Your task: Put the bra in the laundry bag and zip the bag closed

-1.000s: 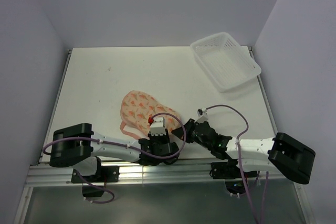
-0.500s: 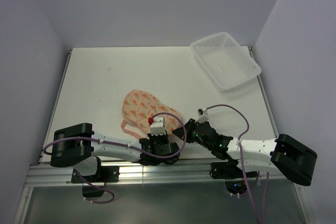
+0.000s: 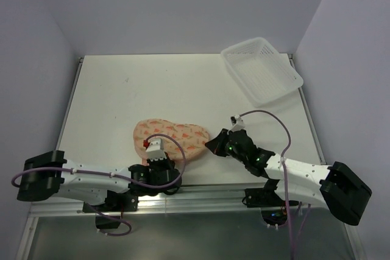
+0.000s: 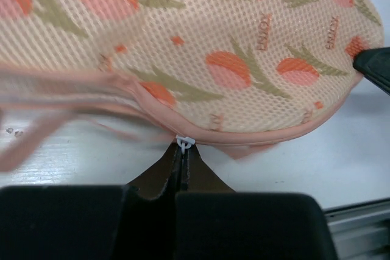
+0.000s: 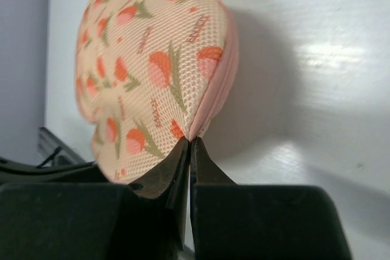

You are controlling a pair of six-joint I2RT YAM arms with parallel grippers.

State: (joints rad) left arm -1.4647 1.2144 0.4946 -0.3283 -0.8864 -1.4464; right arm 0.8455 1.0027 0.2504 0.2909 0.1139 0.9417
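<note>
With no bra in sight, presumably already inside, the laundry bag [image 3: 167, 140] lies near the tabletop's [image 3: 122, 89] near edge, the left gripper [image 4: 184, 150] pinched shut on its zipper pull [image 4: 185, 142] and the right gripper [image 5: 189, 144] clamped on its seam, so the zipping looks unfinished.

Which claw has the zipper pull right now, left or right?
The left claw: it is shut on the small white zipper pull at the pink edge of the laundry bag. The right claw only pinches the bag's end seam.
</note>
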